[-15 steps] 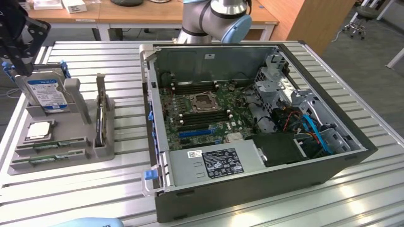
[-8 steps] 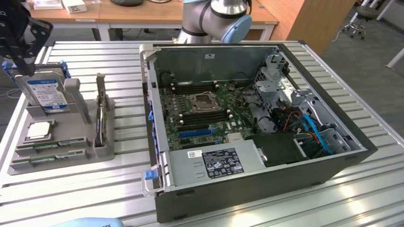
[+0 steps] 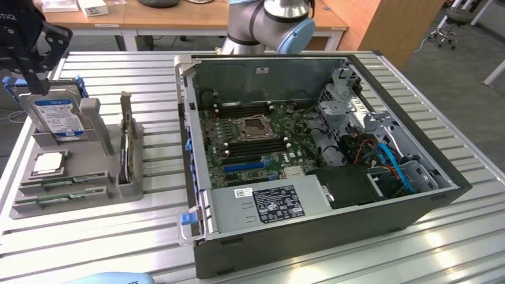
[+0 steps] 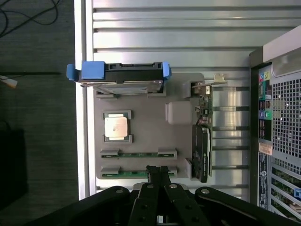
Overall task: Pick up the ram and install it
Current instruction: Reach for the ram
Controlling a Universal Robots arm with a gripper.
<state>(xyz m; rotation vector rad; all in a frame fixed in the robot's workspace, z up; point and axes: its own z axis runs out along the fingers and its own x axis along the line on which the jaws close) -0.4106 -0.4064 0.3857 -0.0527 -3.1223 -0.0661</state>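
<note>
Green ram [image 4: 139, 154] stands on edge in your grey tray [image 4: 155, 136], presumably so jaws can pinch it from above, while your gripper [image 4: 158, 169] hangs overhead, fingers pressed together, holding nothing.
</note>
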